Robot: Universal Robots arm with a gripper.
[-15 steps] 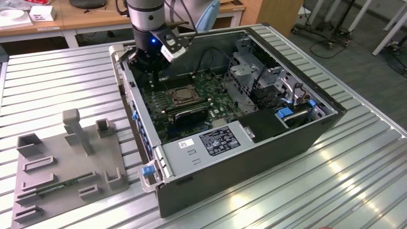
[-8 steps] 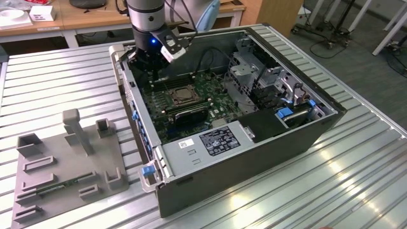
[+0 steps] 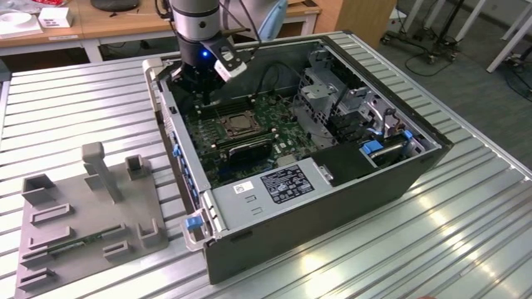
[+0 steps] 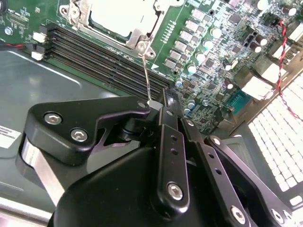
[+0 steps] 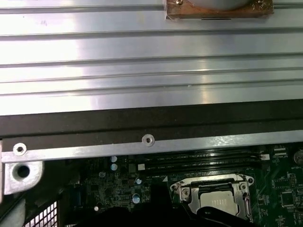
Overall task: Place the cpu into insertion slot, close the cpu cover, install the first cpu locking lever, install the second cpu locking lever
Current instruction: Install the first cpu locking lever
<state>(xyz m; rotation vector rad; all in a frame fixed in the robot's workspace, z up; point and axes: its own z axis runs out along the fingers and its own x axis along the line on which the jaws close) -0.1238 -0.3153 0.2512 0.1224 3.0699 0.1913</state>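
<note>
Second wrist view, nearest first: the black pincer (image 4: 158, 103) is closed, and its tips appear to touch the free end of a thin wire locking lever (image 4: 147, 75). I cannot tell whether this is the first or the second lever.

The lever runs from the pincer straight to a corner of the cpu cover (image 4: 141, 38), a bright metal frame that looks to be lying flat on the green board. Inside the cover's open centre sits the cpu (image 4: 120, 16), pale and silvery, already in place. A bank of dark memory slots (image 4: 94, 52) lies just beside the cover, between it and the pincer.

The lever is probably springy steel: stiff, smooth and liable to slip. It is best held at its bent end. The cpu under the cover is likely light and fragile, so force belongs on the wire, not the chip.

In the exterior view, the cover sits deep inside an open computer case (image 3: 399, 180). The case rests on a ribbed metal worktop (image 3: 415, 249), and a grey fixture (image 3: 83, 212) stands well apart from the cover.
</note>
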